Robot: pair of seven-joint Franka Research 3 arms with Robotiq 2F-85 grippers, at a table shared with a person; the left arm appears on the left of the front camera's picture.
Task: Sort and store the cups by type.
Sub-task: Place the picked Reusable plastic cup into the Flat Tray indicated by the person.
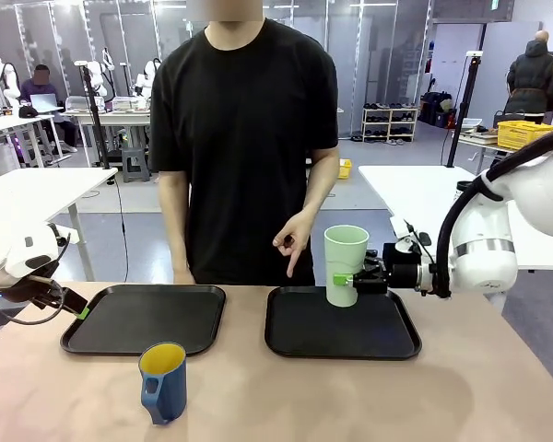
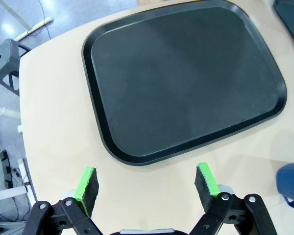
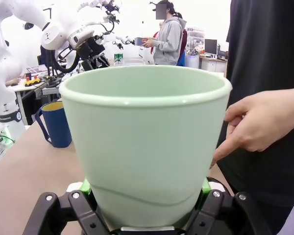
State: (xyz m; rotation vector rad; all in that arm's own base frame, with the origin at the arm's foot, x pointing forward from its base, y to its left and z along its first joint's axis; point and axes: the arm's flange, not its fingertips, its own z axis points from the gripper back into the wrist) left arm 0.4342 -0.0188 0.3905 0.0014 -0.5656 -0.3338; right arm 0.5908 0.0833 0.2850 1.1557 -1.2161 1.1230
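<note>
Right wrist view: right jaws tight around pale-green tumbler (image 3: 147, 142), base hidden, held above tray (image 1: 350, 333); left jaws wide, empty.

Person's hand (image 1: 295, 241) just beside tumbler (image 1: 346, 265)

Mug (image 1: 163, 382) before left tray (image 1: 111, 318), tumbler (image 1: 346, 262) rightward

Pale-green tumbler (image 1: 346, 262) upright above right tray (image 1: 387, 343); blue mug (image 1: 163, 381) upright on table (image 1: 350, 405).
</note>
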